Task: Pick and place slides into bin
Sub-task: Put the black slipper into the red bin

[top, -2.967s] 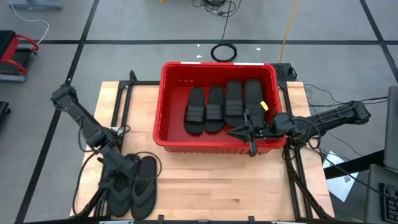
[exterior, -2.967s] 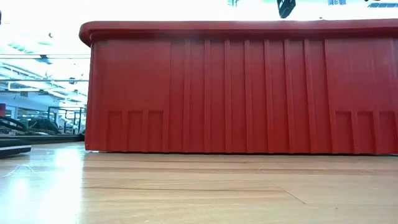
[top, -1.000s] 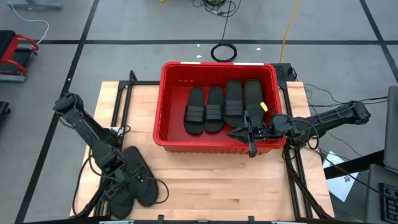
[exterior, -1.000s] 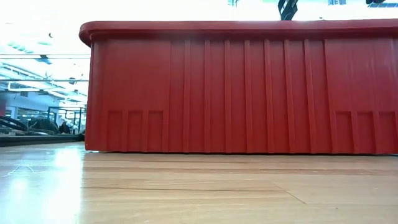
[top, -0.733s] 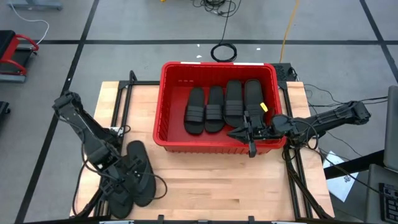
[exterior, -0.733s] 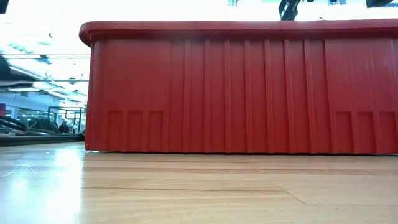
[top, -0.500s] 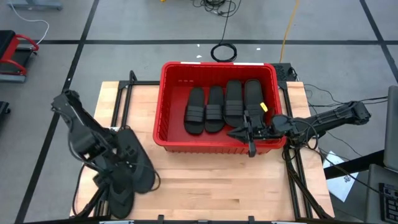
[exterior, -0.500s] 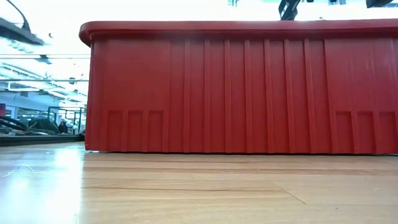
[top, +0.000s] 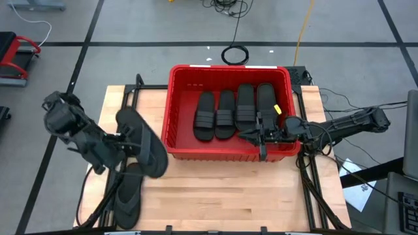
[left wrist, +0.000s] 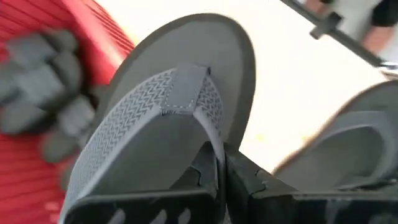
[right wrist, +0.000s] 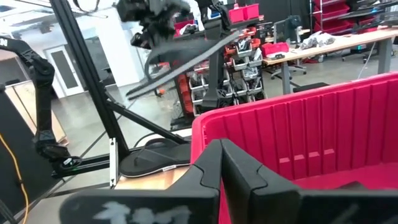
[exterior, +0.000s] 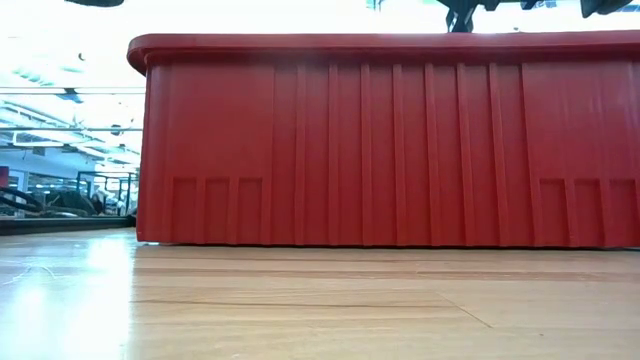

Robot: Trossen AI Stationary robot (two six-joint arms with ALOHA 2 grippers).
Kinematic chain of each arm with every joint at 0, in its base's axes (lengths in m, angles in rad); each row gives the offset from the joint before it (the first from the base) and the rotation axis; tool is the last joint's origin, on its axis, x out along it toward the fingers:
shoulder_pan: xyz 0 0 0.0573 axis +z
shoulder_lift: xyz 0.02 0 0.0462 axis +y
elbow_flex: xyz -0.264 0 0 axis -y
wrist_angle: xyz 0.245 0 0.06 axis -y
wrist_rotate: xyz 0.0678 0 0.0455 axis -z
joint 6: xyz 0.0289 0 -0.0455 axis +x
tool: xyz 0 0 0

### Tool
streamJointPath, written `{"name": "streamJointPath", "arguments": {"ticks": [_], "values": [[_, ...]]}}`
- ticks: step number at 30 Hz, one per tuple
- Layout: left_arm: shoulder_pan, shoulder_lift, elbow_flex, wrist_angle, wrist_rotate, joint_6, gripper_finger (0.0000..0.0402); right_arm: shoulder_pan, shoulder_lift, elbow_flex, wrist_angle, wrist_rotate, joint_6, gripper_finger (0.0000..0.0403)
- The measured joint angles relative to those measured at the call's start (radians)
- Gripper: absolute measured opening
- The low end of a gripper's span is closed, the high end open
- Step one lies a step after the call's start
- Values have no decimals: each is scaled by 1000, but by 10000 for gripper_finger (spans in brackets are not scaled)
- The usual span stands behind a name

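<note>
My left gripper [top: 125,146] is shut on a grey thong flip-flop slide [top: 144,142], which it holds in the air over the table's left part, just left of the bin. A second flip-flop slide [top: 128,193] lies flat on the table by the near left edge, and it also shows in the left wrist view [left wrist: 357,140]. The red bin [top: 180,140] stands at the far middle with several black strap slides [top: 225,114] lying side by side in it. My right gripper [top: 251,137] hovers shut above the bin's near right wall, holding nothing. My left gripper pinches one arm of the flip-flop's thong strap [left wrist: 214,146] between its two fingers [left wrist: 205,171], a little behind the toe post. The fingers slant down at it from the table's left side. The slide is lifted clear of the table, its sole tilted and its upper side toward the gripper.
Black frame rails [top: 124,98] run along the table's left and right sides. Bare wood [top: 228,189] lies between the bin and the near edge. Beyond the table the right wrist view shows workbenches and red shelving [right wrist: 249,25].
My left gripper, now shut again after opening, has risen steeply and drawn toward the far edge and the bin, tipping as it went. The flip-flop it holds has come up off the table, turned and now hangs clear. The other flip-flop has stayed at the near left.
</note>
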Motion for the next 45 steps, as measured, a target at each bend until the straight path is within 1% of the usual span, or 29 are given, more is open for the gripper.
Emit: {"name": "streamJointPath", "arguments": {"ticks": [4,10,15,20,22,24,27,29,33,36,38,40,43,45], "values": [[107,16,45,0,-6,145,0,-11,0,0,7,2,0,0],[273,59,46,0,103,409,0,-14,0,0,15,106,60,0],[439,91,46,-2,129,707,0,-14,1,0,59,127,75,0],[663,184,46,14,187,953,0,-15,1,0,75,129,43,0],[732,232,50,51,191,1022,0,-24,1,0,72,137,14,0],[782,284,80,75,200,1088,0,-36,0,0,69,157,-16,0],[830,374,184,124,220,1135,0,-68,0,0,52,156,-40,0],[852,440,280,139,238,1141,0,-97,-3,0,22,142,-35,0],[876,569,498,142,253,1126,0,-174,-4,0,-86,-2,-68,0],[900,640,605,135,292,1116,0,-222,-3,4,-129,-61,-139,0],[918,669,640,133,298,1103,0,-249,-3,38,-181,-87,-189,4],[935,687,651,132,301,1095,0,-280,-3,87,-246,-113,-208,20],[959,699,643,135,320,1116,0,-315,-4,167,-343,-112,-220,63],[971,705,642,153,336,1121,0,-334,-3,219,-400,-98,-268,100]]}}
